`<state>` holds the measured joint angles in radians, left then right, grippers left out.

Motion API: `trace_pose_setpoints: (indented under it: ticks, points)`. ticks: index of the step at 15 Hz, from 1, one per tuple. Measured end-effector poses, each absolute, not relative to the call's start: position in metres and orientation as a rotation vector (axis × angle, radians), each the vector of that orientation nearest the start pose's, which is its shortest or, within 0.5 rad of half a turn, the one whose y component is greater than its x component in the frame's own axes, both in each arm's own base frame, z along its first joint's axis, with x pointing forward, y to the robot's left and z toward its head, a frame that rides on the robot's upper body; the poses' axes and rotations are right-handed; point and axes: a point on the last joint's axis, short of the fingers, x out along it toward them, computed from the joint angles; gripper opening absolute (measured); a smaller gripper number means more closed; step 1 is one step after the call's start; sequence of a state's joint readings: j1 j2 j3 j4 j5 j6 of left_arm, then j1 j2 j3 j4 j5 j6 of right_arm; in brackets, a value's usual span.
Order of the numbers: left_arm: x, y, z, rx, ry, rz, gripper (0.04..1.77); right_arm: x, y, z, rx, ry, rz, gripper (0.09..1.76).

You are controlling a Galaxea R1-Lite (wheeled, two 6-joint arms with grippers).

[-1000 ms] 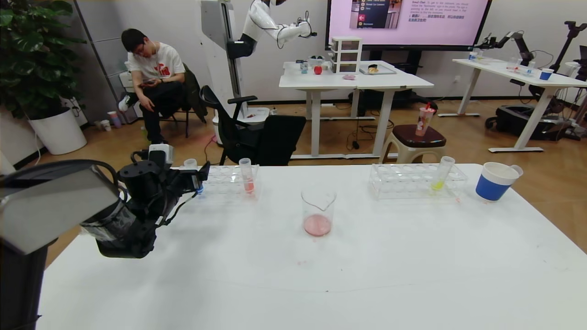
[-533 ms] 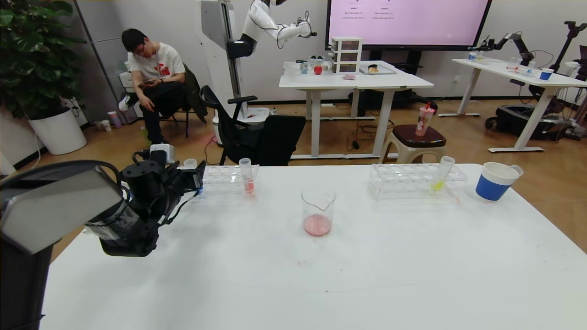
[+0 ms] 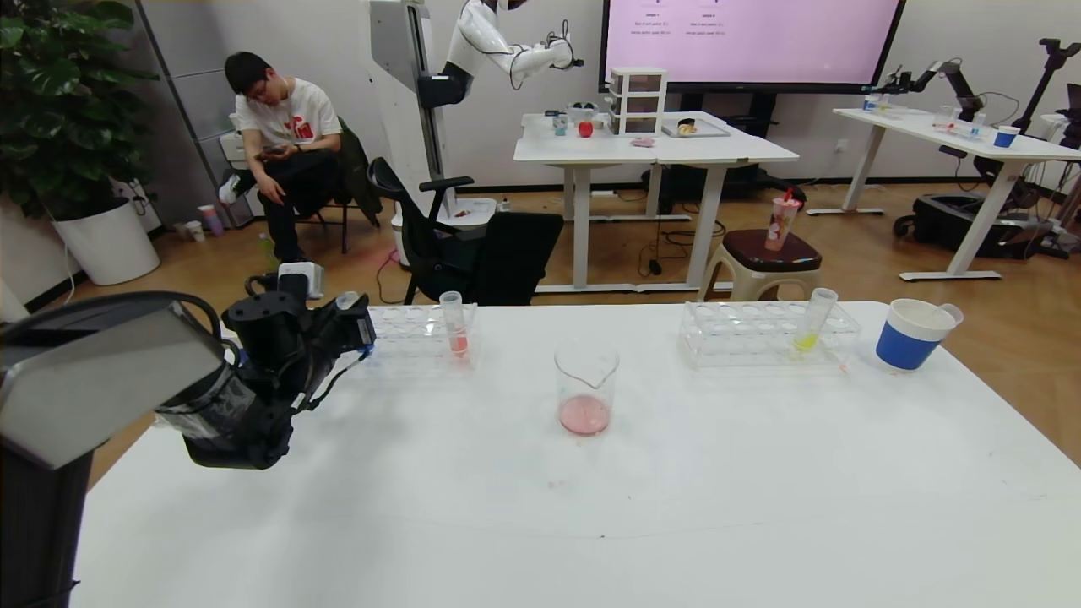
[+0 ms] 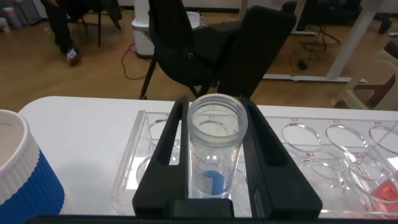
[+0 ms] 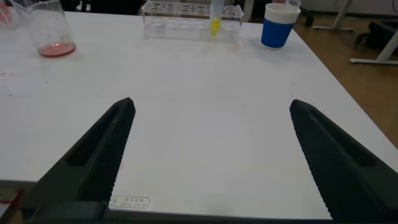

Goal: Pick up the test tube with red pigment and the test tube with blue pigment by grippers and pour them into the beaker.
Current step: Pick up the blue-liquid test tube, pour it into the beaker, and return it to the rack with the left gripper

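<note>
My left gripper (image 3: 356, 325) is at the left end of the clear left rack (image 3: 414, 333), shut on the test tube with blue pigment (image 3: 346, 301). In the left wrist view the tube (image 4: 214, 155) stands upright between the black fingers (image 4: 168, 143), blue liquid in its tip, over the rack's end holes. The test tube with red pigment (image 3: 454, 325) stands in the same rack, to the right. The beaker (image 3: 585, 390) stands mid-table with pink-red liquid in it. My right gripper (image 5: 211, 104) is open and empty above the near right of the table; it is out of the head view.
A second clear rack (image 3: 764, 333) at the back right holds a yellow-liquid tube (image 3: 811, 321). A blue-and-white paper cup (image 3: 912, 335) stands right of it. Another such cup (image 4: 25, 174) sits close beside my left gripper. A black chair (image 3: 473, 245) stands behind the table.
My left gripper has stayed about in place and closed on the blue tube. The beaker, red tube and right arm have not moved.
</note>
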<state>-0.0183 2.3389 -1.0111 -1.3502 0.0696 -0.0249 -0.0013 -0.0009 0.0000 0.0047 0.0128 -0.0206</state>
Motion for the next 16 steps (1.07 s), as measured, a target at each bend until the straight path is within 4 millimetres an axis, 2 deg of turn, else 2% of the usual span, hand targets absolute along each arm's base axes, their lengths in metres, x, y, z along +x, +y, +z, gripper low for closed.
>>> trace_pose_setpoints:
  ticks: [3, 6, 10, 13, 16]
  points:
    - [0.427, -0.008, 0.094, -0.022, -0.007, 0.049, 0.52, -0.023, 0.000, 0.075, -0.021, 0.003, 0.011, 1.74]
    - [0.425, -0.010, 0.139, -0.018, 0.010, 0.043, 0.52, -0.023, 0.000, 0.075, -0.021, 0.003, 0.011, 1.74]
    - [0.413, -0.018, 0.196, -0.021, -0.020, 0.016, 0.52, -0.023, 0.000, 0.075, -0.021, 0.003, 0.010, 1.74]
    - [0.403, -0.042, 0.215, -0.021, -0.063, -0.053, 0.52, -0.023, 0.000, 0.075, -0.021, 0.004, 0.010, 1.74]
    - [0.392, -0.087, 0.223, -0.004, -0.083, -0.223, 0.52, -0.023, 0.000, 0.075, -0.021, 0.004, 0.011, 1.74]
